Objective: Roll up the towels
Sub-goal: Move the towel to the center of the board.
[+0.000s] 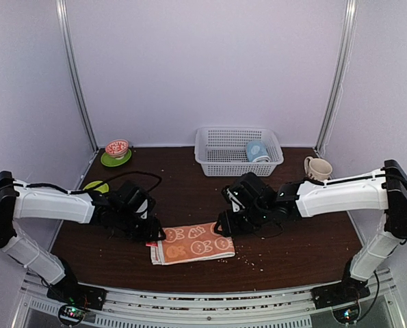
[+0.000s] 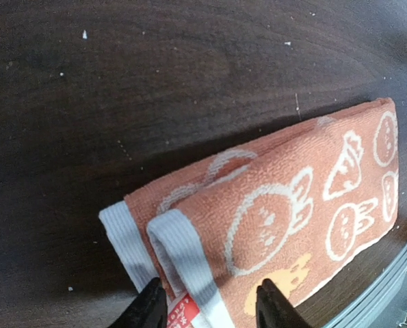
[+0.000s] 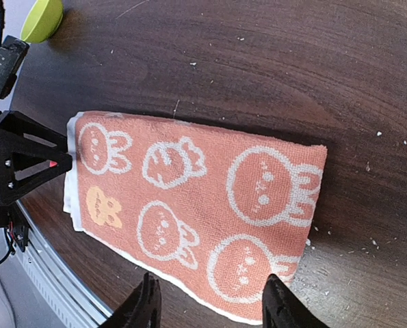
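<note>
While the orange-red towel (image 1: 193, 242) lies folded flat at lower centre of the table (image 1: 306, 239), its long axis runs left-right | left gripper (image 2: 210, 311): at left short end, jaws parted astride the white hem (image 2: 179, 260), holding nothing | right gripper (image 3: 213, 304): over right end, parted, empty | left nearer | blue lump (image 1: 257, 151) in basket (image 1: 237, 130): possibly a second towel, unclear

Nothing legible — red tag (image 2: 182, 316) on the orange towel (image 2: 285, 205) too blurred.

A folded orange towel (image 1: 193, 243) lies flat on the worktop (image 1: 306, 239), left end effector (image 1: 150, 238) at its left end, right end effector (image 1: 224, 226) at its far right corner.
</note>
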### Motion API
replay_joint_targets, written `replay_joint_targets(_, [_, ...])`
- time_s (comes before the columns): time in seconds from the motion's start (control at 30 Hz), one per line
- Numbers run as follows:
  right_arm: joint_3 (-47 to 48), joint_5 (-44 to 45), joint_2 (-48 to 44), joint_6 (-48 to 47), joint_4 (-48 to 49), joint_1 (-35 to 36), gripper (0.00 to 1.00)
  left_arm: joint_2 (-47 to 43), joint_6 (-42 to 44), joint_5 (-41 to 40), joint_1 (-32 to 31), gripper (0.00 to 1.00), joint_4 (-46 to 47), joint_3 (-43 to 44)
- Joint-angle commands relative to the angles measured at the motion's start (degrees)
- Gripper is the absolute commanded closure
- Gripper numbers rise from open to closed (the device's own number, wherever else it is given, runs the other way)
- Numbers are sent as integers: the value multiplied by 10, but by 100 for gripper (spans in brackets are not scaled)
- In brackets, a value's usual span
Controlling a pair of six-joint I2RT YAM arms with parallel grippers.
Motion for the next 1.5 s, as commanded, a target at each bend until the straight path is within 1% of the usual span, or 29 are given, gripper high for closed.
replay_joint_targets(0.0, [1,0,-19,-10,8,-2,49,17,-10,17,0,57,36,4])
replay_joint_targets(0.17, [-1,-2,-20,-11,7,-5,51,33,-7,15,-1,69,29,10])
replay_joint_targets(0.37, [-2,-4,-21,-12,7,-6,53,20,-9,-6,0,95,9,8])
replay_joint_targets(0.4, [-1,-4,-20,-12,7,-6,53,13,-8,-10,0,98,2,10])
replay_joint_targets(0.43, [-1,-5,-19,-11,7,-6,53,6,-8,-13,0,100,-6,13])
replay_joint_targets(0.7, [0,-13,-2,-9,13,-6,52,-44,0,-22,0,100,-60,40])
replay_joint_targets(0.97, [1,-13,28,5,-3,-8,51,-40,15,-23,1,100,-91,44])
replay_joint_targets(1.2, [6,-3,54,11,-18,-9,50,-41,27,-44,9,100,-113,36])
replay_joint_targets(1.27, [6,-4,62,10,-18,-10,51,-32,32,-46,13,100,-110,31])
replay_joint_targets(1.47, [8,-4,84,9,-32,-10,62,1,38,-52,20,100,-93,13])
